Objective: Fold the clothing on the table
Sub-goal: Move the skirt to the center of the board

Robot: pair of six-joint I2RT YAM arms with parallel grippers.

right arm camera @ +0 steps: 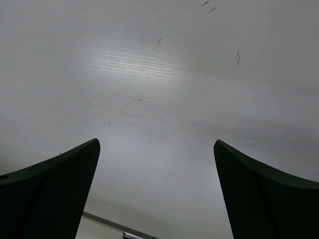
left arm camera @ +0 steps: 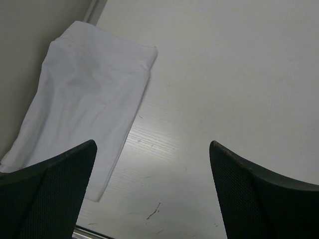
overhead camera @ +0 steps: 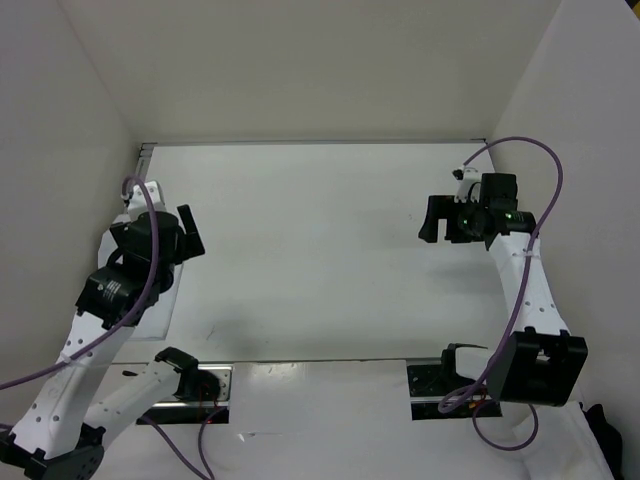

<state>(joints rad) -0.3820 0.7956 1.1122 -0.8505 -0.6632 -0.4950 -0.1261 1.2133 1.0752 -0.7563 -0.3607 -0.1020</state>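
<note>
Hiding most of the clothing (left arm camera: 84, 94) from overhead, the left arm sits right across it. The wrist view shows it best, flat along the table (left arm camera: 239, 74) edge by the wall, near end cut off behind one finger. Left gripper (left arm camera: 152, 145) hovers just beside it, spread wide, empty. Right gripper (right arm camera: 157, 143) is well apart, wide too.

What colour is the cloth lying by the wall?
The cloth is plain white, with no pattern; the left wrist view shows it best.
</note>
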